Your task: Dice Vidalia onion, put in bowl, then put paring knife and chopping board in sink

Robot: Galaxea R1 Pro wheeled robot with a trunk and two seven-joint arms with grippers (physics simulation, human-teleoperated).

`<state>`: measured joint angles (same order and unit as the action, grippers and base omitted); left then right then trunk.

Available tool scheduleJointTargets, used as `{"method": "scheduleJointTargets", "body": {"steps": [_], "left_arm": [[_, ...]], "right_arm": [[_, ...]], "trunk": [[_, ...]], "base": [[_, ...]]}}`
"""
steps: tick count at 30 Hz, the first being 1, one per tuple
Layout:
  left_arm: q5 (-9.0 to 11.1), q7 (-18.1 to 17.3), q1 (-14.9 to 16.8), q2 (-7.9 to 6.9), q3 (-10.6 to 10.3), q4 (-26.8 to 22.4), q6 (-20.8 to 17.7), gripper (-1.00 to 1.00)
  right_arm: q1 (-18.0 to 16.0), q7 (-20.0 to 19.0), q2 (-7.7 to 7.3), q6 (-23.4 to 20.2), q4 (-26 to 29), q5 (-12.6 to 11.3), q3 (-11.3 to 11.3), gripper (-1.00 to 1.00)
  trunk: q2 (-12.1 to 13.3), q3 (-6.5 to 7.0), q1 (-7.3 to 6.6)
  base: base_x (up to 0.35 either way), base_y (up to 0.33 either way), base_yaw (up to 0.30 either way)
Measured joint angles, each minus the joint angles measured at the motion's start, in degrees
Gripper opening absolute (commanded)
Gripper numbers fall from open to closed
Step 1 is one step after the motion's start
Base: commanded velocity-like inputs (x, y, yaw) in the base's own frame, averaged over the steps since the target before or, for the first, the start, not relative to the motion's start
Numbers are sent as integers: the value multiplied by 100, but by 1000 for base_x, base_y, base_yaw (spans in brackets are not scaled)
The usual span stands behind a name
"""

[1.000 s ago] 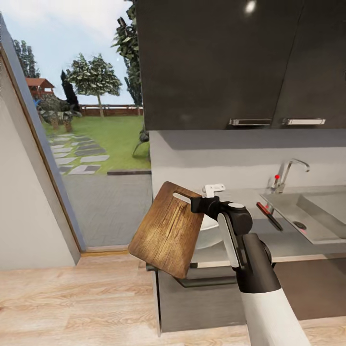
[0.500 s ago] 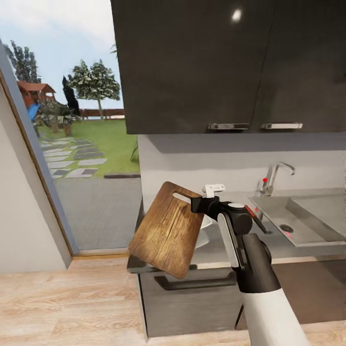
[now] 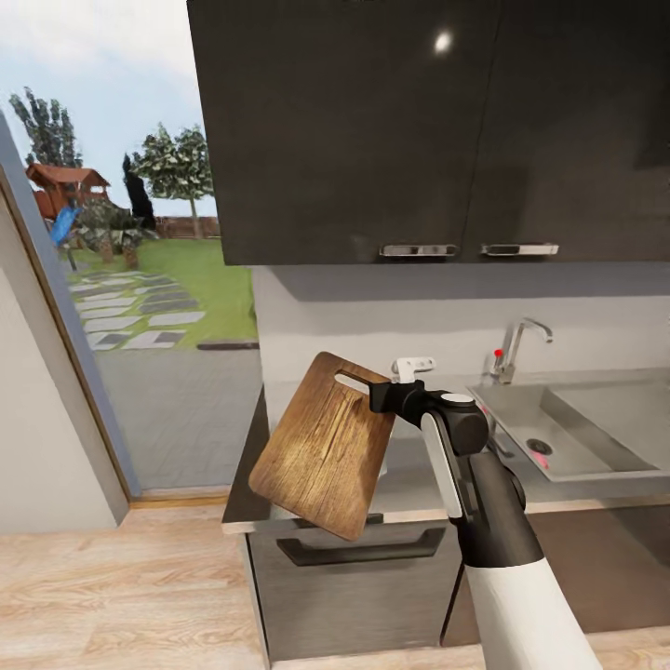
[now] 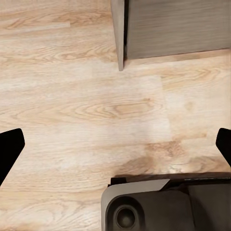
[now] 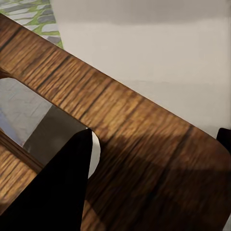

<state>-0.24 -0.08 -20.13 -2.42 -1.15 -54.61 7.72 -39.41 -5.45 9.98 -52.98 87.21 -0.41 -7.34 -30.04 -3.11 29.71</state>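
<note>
1. The right gripper [image 3: 377, 395] is clamped on the chopping board [image 3: 324, 445] by its slotted end, holding it tilted in the air above the countertop [image 3: 409, 493], so I'd judge this to be the last step, the board going to the sink [image 3: 558, 428].
2. Next it has to swing the board right, over the basin, and lower it in.
3. The left gripper [image 4: 115, 144] hangs wide open over the wooden floor [image 4: 72, 96], empty.
4. I count one board, one sink, one tap [image 3: 514, 346], two cupboard handles.

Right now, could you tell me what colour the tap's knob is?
Red; the knob on the tap shows best in the head view.
</note>
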Motion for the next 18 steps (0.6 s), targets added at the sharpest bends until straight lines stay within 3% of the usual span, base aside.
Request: {"method": "scheduleJointTargets", "body": {"steps": [6,18], "left_arm": [[0,0,1,-1,-1,8,1,100],[0,0,1,-1,-2,8,2,100]], "right_arm": [[0,3,1,-2,-7,1,0,-100],[0,6,1,-2,-17,15,0,-100]], "trunk": [[0,1,0],[0,1,0]], "base": [[0,-132,0],[0,-296,0]]}}
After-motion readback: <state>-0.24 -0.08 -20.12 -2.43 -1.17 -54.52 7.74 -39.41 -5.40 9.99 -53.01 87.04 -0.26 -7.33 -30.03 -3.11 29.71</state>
